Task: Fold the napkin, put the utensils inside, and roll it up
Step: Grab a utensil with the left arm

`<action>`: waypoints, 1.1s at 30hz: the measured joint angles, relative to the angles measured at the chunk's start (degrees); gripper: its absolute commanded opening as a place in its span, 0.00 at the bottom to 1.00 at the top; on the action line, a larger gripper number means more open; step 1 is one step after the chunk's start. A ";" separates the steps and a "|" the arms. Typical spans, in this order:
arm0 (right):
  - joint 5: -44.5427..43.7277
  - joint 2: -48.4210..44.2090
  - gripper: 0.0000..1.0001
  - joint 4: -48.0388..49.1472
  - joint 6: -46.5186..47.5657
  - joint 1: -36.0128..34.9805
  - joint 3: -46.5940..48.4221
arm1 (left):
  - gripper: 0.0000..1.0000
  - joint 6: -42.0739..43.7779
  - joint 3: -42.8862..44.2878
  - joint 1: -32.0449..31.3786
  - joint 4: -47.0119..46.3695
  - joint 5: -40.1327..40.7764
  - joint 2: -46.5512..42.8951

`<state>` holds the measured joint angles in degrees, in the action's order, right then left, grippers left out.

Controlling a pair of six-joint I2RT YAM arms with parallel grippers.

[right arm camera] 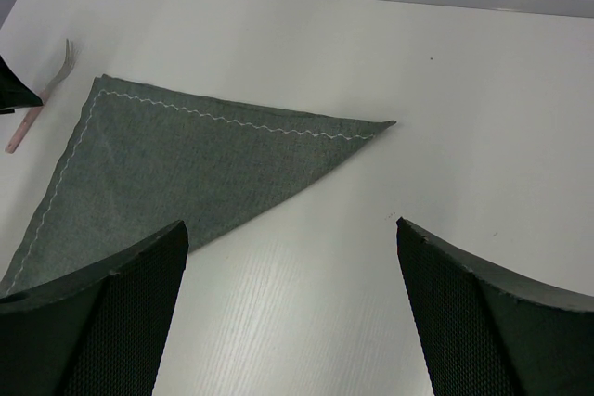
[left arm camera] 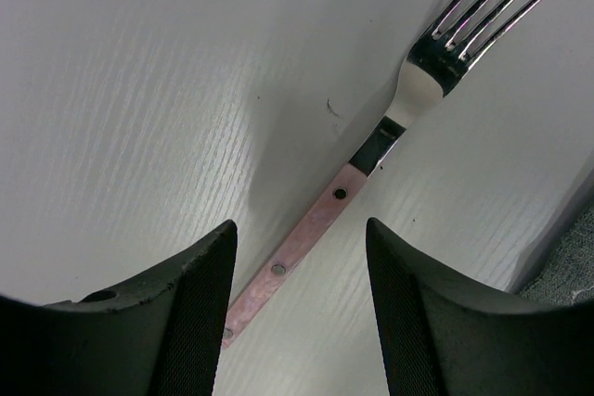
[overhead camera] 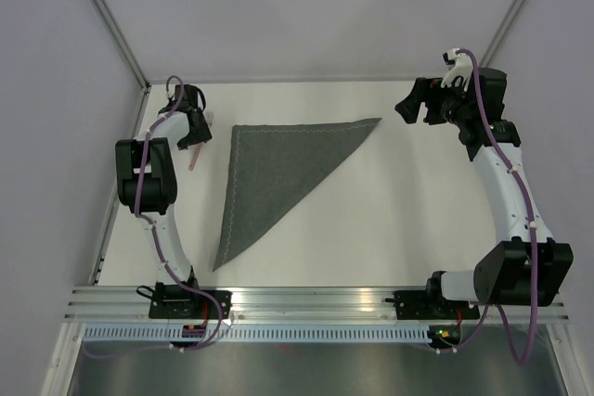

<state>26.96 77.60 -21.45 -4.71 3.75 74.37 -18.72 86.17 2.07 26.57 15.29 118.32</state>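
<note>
On the surface [overhead camera: 390,229] the napkin [overhead camera: 278,169] lies folded; the fork [left arm camera: 376,147], below the open left claw [left arm camera: 299,229], is not yet inside; right claw [right arm camera: 290,224] open.

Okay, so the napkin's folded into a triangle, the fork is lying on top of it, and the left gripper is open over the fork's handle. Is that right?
Not quite: the fork lies on the bare table beside the napkin, not on it, as the right wrist view shows. The rest holds: napkin folded into a triangle, left gripper open over the fork's handle.
</note>
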 measured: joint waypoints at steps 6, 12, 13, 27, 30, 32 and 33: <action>-0.02 -0.11 0.98 0.00 0.00 0.00 -0.09 | 0.61 1.97 2.19 0.57 0.37 -1.49 1.79; 0.00 -0.24 0.98 0.02 0.00 0.00 -0.09 | 0.55 3.02 4.33 0.81 1.05 -3.06 4.24; 0.00 -0.28 0.98 0.00 0.00 0.00 -0.09 | 0.53 3.08 4.72 0.81 1.20 -3.39 4.42; 0.02 -0.31 0.98 0.02 0.00 0.00 -0.11 | 0.02 3.45 9.64 0.81 3.48 -4.81 7.76; 0.00 -0.31 0.98 0.02 0.00 0.00 -0.20 | 0.02 3.58 9.70 0.81 3.56 -4.87 7.76; 0.00 -0.31 0.98 0.02 0.00 0.00 -0.35 | 0.02 3.65 9.77 0.83 3.65 -4.94 7.76; 0.00 -0.31 0.98 0.02 0.00 0.00 -0.44 | 0.02 3.78 9.81 0.83 3.69 -4.98 7.76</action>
<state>26.96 77.30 -21.43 -4.71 3.75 73.93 -14.94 95.98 2.90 30.26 10.31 126.08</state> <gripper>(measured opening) 0.979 0.062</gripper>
